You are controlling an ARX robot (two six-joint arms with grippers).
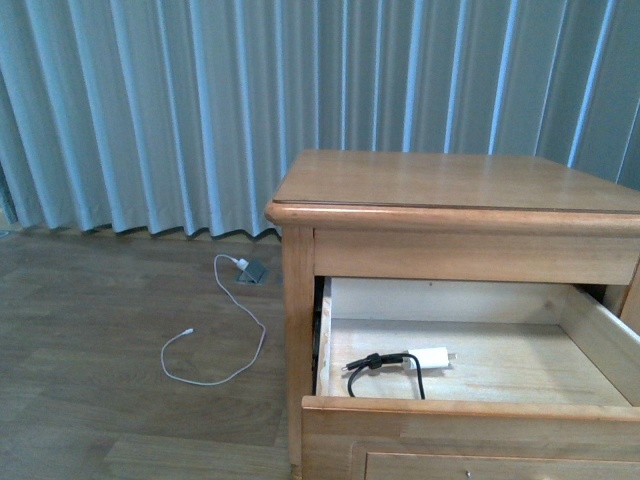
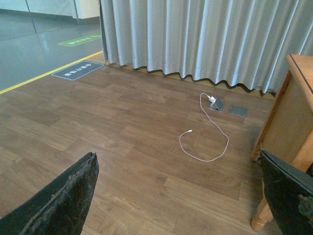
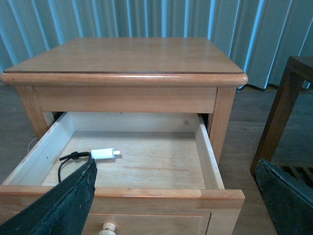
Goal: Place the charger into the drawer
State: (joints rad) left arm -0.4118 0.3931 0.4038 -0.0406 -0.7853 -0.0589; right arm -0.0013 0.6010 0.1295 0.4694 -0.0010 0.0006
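Left claw (image 2: 177, 155) and right claw (image 3: 176, 162) gape released; blocky white charger (image 1: 428, 357) lies in pale-wood drawer (image 1: 450, 407).

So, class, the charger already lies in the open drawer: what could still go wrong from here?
1. The charger has its black cable looped close to the drawer front; a hard shove shut might jolt or pinch it.
2. The open right gripper hangs well back from that front but could bump it.

Wood floor (image 1: 100, 330) carries nightstand (image 1: 450, 200), looped white cable (image 1: 262, 335), perhaps a socket (image 1: 253, 271).
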